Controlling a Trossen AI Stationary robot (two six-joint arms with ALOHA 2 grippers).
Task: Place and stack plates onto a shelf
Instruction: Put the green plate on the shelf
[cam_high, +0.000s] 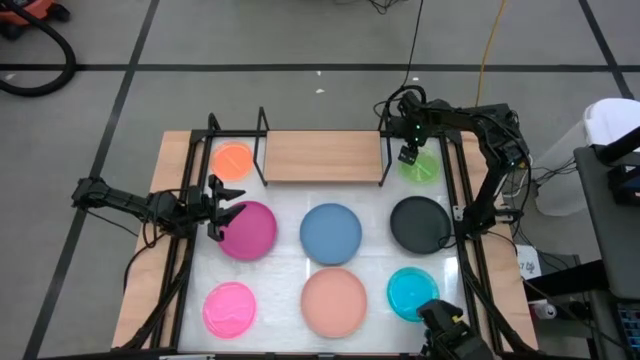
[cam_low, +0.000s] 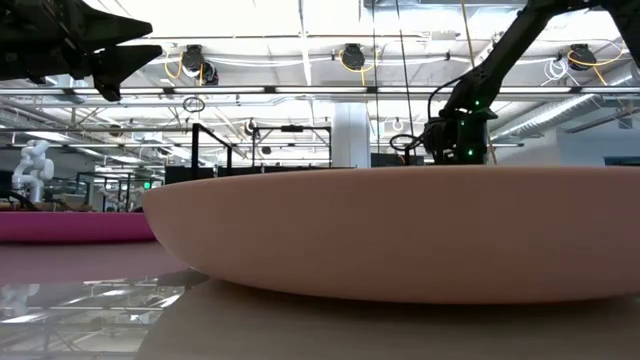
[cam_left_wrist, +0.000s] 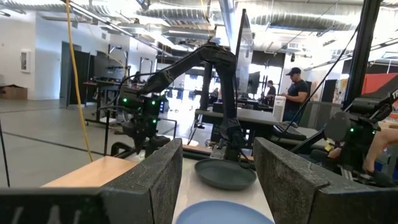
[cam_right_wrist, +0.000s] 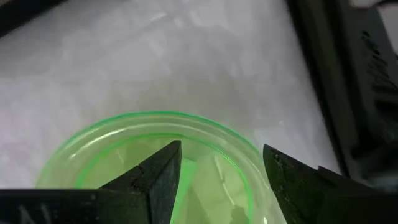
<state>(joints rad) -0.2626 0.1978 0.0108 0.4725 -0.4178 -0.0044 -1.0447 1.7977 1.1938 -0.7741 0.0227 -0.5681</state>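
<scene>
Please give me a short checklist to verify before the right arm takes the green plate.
1. Right gripper open: ok.
2. Right gripper above the green plate: ok.
3. Fingers already touching the plate rim: cannot tell.
4. Shelf board free of plates: ok.
5. Left gripper away from the right arm, open at the magenta plate: ok.
6. Orange plate out of the way, on the shelf's other side: ok.
</scene>
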